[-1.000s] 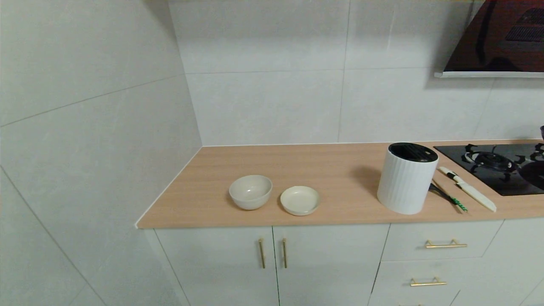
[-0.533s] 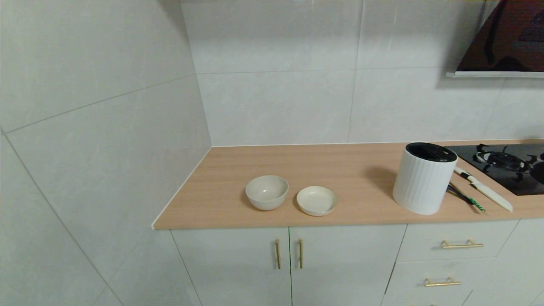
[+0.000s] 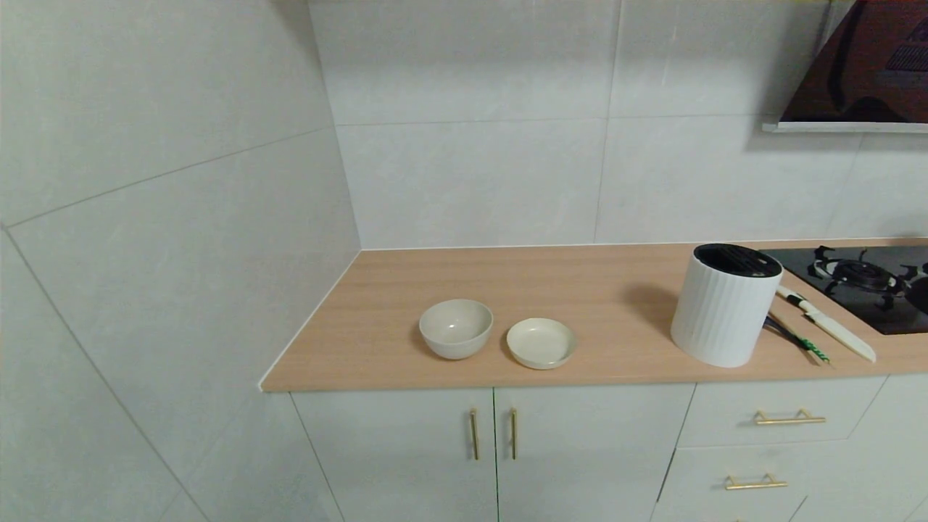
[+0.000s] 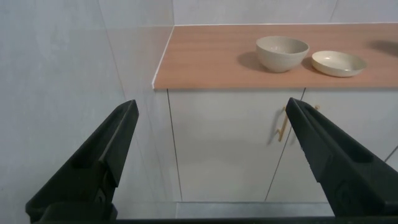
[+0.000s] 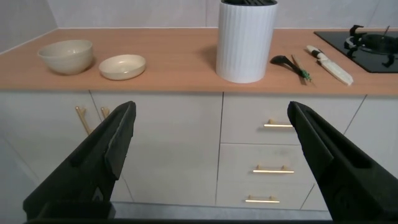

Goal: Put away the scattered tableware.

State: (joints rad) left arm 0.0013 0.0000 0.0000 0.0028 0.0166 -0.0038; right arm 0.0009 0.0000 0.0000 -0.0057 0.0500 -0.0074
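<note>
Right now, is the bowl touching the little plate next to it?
Apart. The head view shows a strip of bare counter between the bowl and the plate.

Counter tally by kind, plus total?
Bowl: 1
Shallow dish: 1
White ribbed holder: 1
Knife: 1
Dark green-tipped utensil: 1, possibly more, too thin to tell
Total: 5

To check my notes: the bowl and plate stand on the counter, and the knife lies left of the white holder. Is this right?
Not quite. The head view shows the knife lying right of the white holder, not left. The bowl and plate do stand on the counter.
</note>
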